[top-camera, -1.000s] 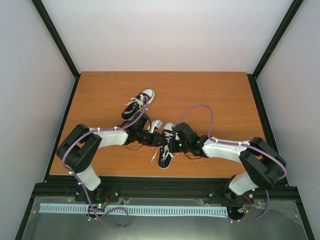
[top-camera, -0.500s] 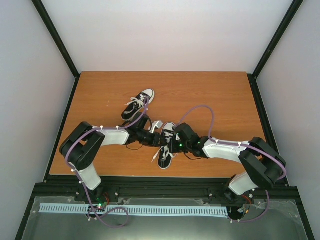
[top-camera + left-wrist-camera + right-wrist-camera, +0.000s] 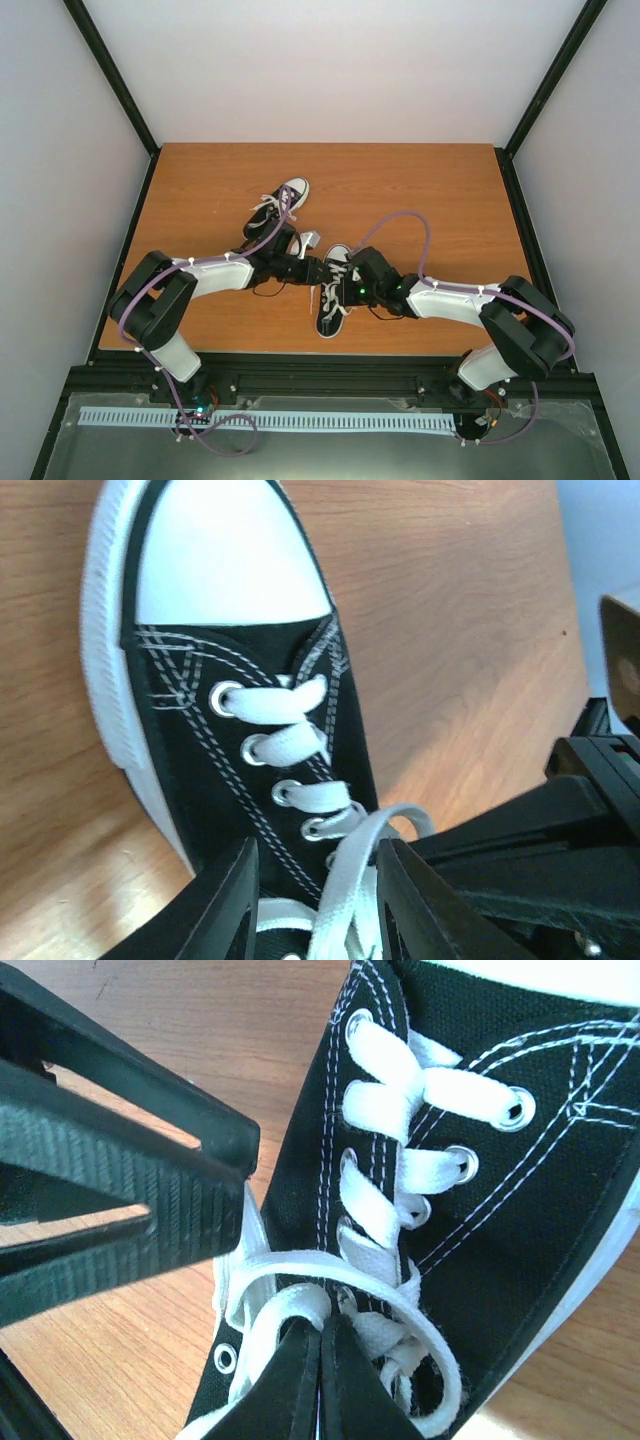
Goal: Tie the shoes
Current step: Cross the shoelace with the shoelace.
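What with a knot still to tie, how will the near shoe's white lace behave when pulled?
Probably floppy: the lace curls in a loose loop over the shoe. Likely light and flat, so it may slip between the left gripper's open fingers. A hard pull might drag the shoe along.

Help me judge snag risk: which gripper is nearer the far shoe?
Left. The left gripper sits at the laces of the near shoe, fingers open; the right gripper is farther from the far shoe, over the near shoe, shut on its lace.
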### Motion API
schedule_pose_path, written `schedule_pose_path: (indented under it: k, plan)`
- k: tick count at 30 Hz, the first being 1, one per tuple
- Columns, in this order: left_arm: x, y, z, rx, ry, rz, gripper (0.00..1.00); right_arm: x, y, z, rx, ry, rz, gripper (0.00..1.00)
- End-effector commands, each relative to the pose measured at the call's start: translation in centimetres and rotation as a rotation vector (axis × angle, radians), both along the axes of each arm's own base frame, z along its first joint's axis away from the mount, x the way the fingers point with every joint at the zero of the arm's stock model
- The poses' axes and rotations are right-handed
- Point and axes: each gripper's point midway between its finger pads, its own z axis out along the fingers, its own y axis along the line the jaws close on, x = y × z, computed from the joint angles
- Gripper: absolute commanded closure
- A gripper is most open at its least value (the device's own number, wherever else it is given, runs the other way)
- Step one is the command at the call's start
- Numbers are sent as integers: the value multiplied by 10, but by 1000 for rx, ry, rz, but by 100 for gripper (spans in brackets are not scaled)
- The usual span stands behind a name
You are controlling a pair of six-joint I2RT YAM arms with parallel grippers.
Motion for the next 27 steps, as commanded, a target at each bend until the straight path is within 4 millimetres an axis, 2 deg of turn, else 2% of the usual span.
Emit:
schedule_pose_path:
  k: [1,7,13,16,27]
  plan:
    - [17,10,2,82,-34,75,67,3,-7,0,-10,-15,-31,97]
    - [17,10,-13,119,15,65,70,3,-7,-1,-8,-13,-31,97]
    - [13,4,-6,89,-9,5,74,3,-7,-2,-11,-11,-33,97]
    - [12,2,-11,102,4,-19,78,3,-7,0,-7,-13,-34,97]
    - [5,6,-23,157,64,-44,80,3,-8,3,-9,-18,-38,97]
